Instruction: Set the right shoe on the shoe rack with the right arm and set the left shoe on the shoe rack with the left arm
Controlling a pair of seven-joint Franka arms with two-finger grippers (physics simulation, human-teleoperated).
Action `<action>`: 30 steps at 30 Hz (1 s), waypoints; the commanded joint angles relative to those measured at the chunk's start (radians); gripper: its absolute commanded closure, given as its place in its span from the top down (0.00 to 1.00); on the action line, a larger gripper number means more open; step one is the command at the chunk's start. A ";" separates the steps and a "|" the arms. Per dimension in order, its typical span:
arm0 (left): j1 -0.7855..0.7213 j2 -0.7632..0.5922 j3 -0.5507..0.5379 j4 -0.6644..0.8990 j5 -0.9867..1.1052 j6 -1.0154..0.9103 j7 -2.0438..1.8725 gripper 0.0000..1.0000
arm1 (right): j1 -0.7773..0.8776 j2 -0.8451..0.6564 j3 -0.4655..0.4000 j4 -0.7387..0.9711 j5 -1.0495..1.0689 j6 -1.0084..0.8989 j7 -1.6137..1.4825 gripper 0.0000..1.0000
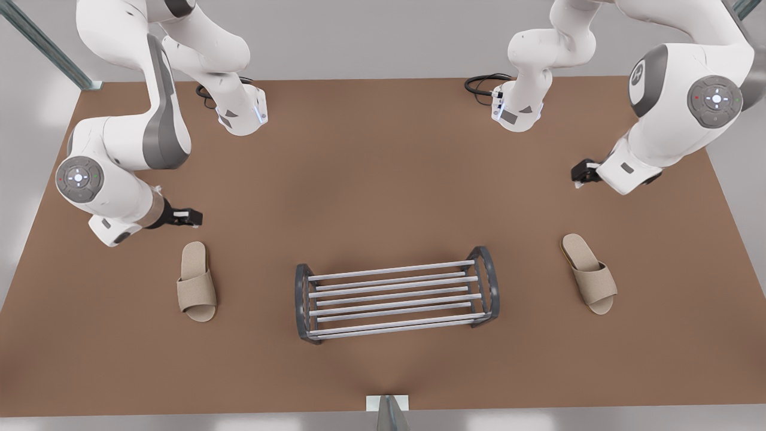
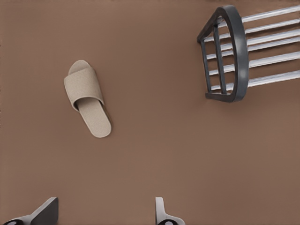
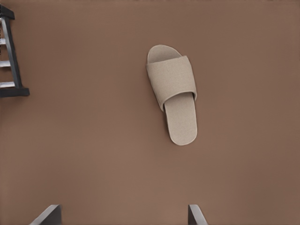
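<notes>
The shoe rack point(image 1: 392, 270) stands low on the brown table point(image 1: 383, 179), near the front middle, with nothing on its pale bars. One beige slipper point(image 1: 196, 281) lies toward the front view's left; my right gripper point(image 1: 189, 216) hovers just behind it, open and holding nothing. The right wrist view looks down on this slipper point(image 3: 174, 93) past the gripper point(image 3: 123, 216), with a rack end point(image 3: 11, 56) off to one side. Another beige slipper point(image 1: 589, 273) lies at the front view's right, angled. My left gripper point(image 1: 580, 175) hangs behind it, open; the left wrist view has gripper point(image 2: 104, 213), slipper point(image 2: 86, 98) and rack end point(image 2: 239, 51).
Both arm bases point(image 1: 242, 114) point(image 1: 517, 111) stand at the table's back edge with black cables point(image 1: 485, 84) beside them. A metal post point(image 1: 388, 413) rises at the front edge. Bare table lies between each slipper and the rack.
</notes>
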State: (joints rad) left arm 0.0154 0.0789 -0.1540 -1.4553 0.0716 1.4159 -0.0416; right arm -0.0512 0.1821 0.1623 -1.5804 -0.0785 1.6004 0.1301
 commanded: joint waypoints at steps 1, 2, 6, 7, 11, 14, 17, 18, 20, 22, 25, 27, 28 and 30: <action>0.001 -0.001 -0.001 0.000 0.005 0.101 -0.031 1.00 | 0.002 -0.001 0.000 0.000 0.000 0.052 0.057 1.00; 0.001 -0.001 -0.001 0.000 0.005 0.103 -0.031 1.00 | -0.019 0.002 0.002 0.013 0.031 0.046 0.068 1.00; -0.245 0.076 -0.004 0.001 0.360 -0.122 -0.032 1.00 | -0.047 0.186 0.000 0.016 0.014 0.070 0.068 1.00; -0.322 0.100 -0.004 0.001 0.459 -0.202 -0.032 1.00 | -0.059 0.212 0.000 0.016 0.002 0.098 0.065 1.00; -0.627 0.291 -0.004 -0.210 0.972 -0.413 -0.093 1.00 | -0.101 0.221 0.002 -0.158 -0.024 0.384 0.003 1.00; -0.646 0.225 -0.009 -0.482 0.978 -0.272 -0.293 1.00 | -0.119 0.244 0.002 -0.185 -0.024 0.526 -0.148 1.00; -0.644 0.160 0.027 -0.686 1.007 -0.008 -0.524 1.00 | -0.180 0.261 0.006 -0.342 -0.021 0.860 -0.319 1.00; -0.644 0.121 0.079 -0.780 1.010 0.167 -0.727 1.00 | -0.196 0.263 0.006 -0.368 -0.021 0.926 -0.382 1.00; -0.644 0.073 0.171 -0.913 1.034 0.434 -1.218 1.00 | -0.208 0.277 0.006 -0.377 -0.021 0.970 -0.443 1.00; -0.641 0.081 0.215 -0.939 1.103 0.678 -1.981 1.00 | -0.216 0.289 0.006 -0.375 -0.020 1.010 -0.488 1.00; -0.640 0.111 0.263 -0.938 1.309 0.713 -3.041 1.00 | -0.249 0.293 0.008 -0.392 -0.020 1.007 -0.543 1.00; -0.638 0.142 0.327 -0.936 1.501 0.715 -3.434 1.00 | -0.354 0.292 0.083 -0.412 -0.020 1.006 -0.615 1.00; -0.638 0.156 0.369 -0.936 1.565 0.715 -3.532 1.00 | -0.357 0.292 0.083 -0.412 -0.020 1.006 -0.641 1.00; -0.638 0.160 0.419 -0.939 1.607 0.724 -3.545 1.00 | -0.380 0.292 0.083 -0.411 -0.020 1.001 -0.675 1.00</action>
State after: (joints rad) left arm -0.6209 0.2381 0.2499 -2.3943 1.5475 2.0085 -1.5236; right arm -0.4221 0.4754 0.2420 -1.9915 -0.1000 2.5463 -0.1777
